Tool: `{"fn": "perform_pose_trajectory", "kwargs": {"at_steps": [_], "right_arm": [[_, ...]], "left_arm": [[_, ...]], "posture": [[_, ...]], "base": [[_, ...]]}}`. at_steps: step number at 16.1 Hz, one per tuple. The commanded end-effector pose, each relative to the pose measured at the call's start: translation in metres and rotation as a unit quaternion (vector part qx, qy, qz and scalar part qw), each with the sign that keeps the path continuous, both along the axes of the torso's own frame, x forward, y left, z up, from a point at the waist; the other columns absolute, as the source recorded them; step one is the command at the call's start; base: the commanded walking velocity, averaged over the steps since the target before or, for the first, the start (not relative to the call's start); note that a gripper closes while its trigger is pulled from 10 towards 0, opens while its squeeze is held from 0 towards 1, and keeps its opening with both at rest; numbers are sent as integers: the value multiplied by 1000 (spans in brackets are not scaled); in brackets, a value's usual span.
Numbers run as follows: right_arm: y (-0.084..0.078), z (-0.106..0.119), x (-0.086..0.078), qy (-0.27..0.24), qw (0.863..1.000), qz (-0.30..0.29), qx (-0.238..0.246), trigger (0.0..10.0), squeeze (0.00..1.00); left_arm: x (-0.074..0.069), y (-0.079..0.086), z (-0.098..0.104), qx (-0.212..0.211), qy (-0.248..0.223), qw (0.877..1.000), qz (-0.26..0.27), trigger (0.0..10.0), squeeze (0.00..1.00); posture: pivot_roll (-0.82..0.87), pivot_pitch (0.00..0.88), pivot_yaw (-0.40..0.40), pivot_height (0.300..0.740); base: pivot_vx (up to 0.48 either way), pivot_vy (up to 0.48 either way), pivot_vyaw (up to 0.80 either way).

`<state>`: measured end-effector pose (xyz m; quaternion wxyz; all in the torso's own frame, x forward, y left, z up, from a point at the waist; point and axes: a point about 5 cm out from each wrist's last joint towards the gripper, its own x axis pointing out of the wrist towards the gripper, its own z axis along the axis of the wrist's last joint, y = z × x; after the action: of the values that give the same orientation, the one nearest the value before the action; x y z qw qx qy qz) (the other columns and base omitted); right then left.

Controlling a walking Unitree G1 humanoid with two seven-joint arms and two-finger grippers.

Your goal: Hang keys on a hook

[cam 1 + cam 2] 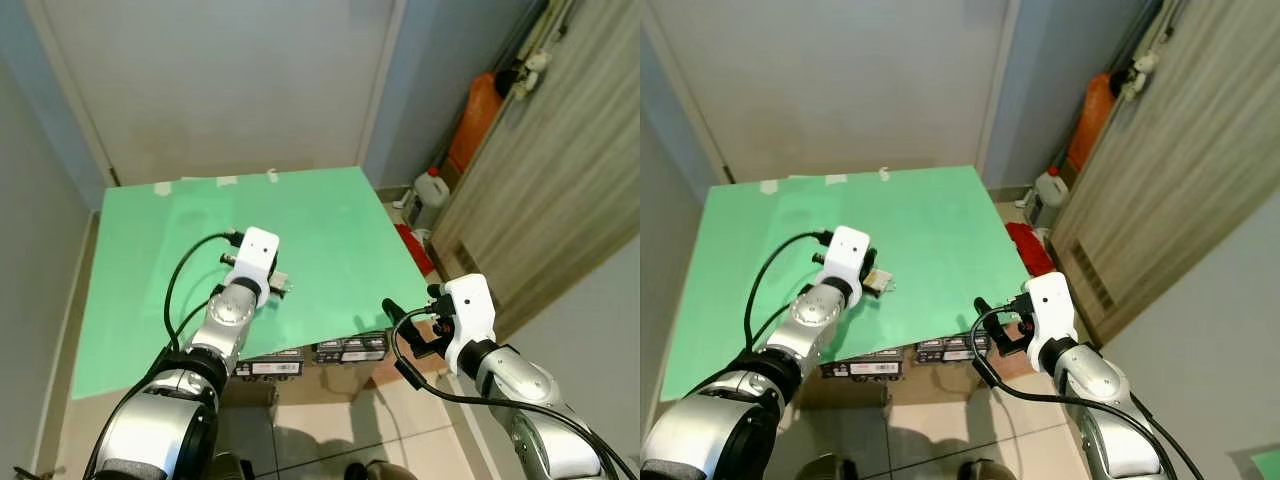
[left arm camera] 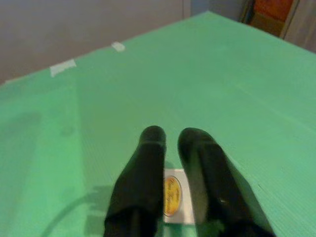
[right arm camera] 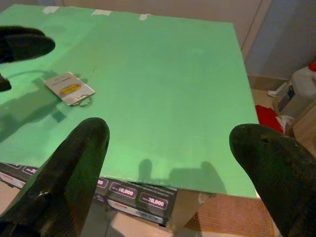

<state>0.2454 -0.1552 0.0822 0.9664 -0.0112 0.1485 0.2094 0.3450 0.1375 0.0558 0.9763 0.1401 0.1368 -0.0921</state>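
Left gripper is held low over the green tabletop, its two black fingers set close together with only a narrow gap between them. Through that gap, in the left wrist view, a white key tag with a yellow oval label is seen lying flat on the green surface; the tag is not clamped, and the fingers do not touch it. In the right wrist view the same tag is seen at about ten o'clock on the table, with a small metal key ring attached at its near corner, and the dark fingertip of the left gripper is seen just above and beside it.

Right gripper is held off the near right edge of the table, at about four o'clock from the tag, with its fingers spread wide apart and nothing between them.

The tabletop is seen resting on dark boxes with printed labels along its near edge. Pieces of white tape are stuck along the far edge at twelve o'clock. At about two o'clock, on the floor beside a wooden panel wall, a white plastic jug, an orange container and a red cloth are visible.
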Motion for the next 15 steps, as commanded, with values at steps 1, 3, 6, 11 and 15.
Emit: {"fn": "perform_pose_trajectory", "kwargs": {"at_steps": [1,3,6,11,15], "right_arm": [[-6,0,-2,-5,1000,-6,-8,10000,0],[-4,0,-9,5,1000,16,8,10000,0],[-3,-1,-18,24,998,52,12,10000,0],[-9,0,-35,46,996,70,13,10000,0],[-21,8,-55,57,996,62,1,10000,0]], "left_arm": [[-2,1,-4,2,15,1000,4,10000,1000],[1,4,-1,-12,15,1000,5,10000,1000],[3,5,1,-10,26,1000,-3,10000,1000],[3,2,-3,-16,52,998,-9,10000,1000],[0,-3,-7,-13,64,998,-14,10000,0]], "posture": [[-167,51,-73,732],[-175,49,-68,732],[-191,53,-60,732],[-230,83,-63,732],[-301,140,-83,732]], "base": [[0,0,0],[0,0,0],[0,0,0],[0,0,0],[0,0,0]]}}
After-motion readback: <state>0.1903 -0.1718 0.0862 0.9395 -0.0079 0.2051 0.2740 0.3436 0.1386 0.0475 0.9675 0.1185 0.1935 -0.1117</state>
